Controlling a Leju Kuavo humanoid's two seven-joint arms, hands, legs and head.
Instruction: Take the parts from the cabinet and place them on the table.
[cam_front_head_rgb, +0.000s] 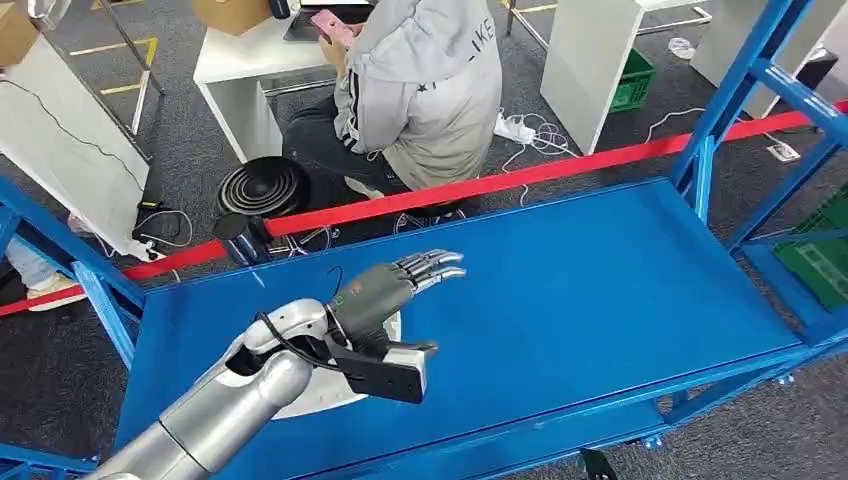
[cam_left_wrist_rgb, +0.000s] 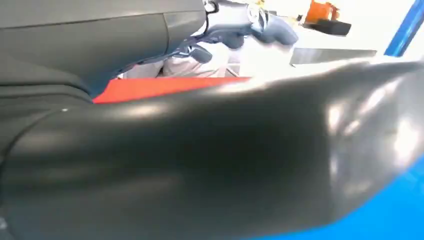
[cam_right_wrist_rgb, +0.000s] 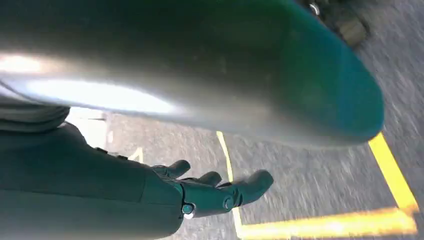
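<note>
- The blue shelf (cam_front_head_rgb: 600, 300) of the cabinet frame lies in front of the robot and serves as the landmark here.
- The left hand (cam_front_head_rgb: 395, 285) hovers over the left-middle part of that shelf, toward its far edge, fingers stretched out straight and apart, holding nothing.
- In the left wrist view the fingers (cam_left_wrist_rgb: 260, 25) also reach out with nothing in them, with the thick thumb (cam_left_wrist_rgb: 210, 155) dark and close to the camera.
- A white round part (cam_front_head_rgb: 320, 395) lies on the shelf under the left arm, about midway between the front and far edges; the arm and the wrist camera block cover most of it, so its shape cannot be made out further.
- The left hand is above and just beyond the white part, not touching it.
- The right hand (cam_right_wrist_rgb: 215, 192) hangs over grey floor with yellow lines (cam_right_wrist_rgb: 325, 225), fingers lightly curved and apart, holding nothing.
- A red tape (cam_front_head_rgb: 520, 178) runs just behind the shelf's far edge.
- Beyond the tape a person (cam_front_head_rgb: 420, 90) in a grey top sits with their back to the shelf.
- A green crate (cam_front_head_rgb: 815, 250) sits off the shelf's right end.
</note>
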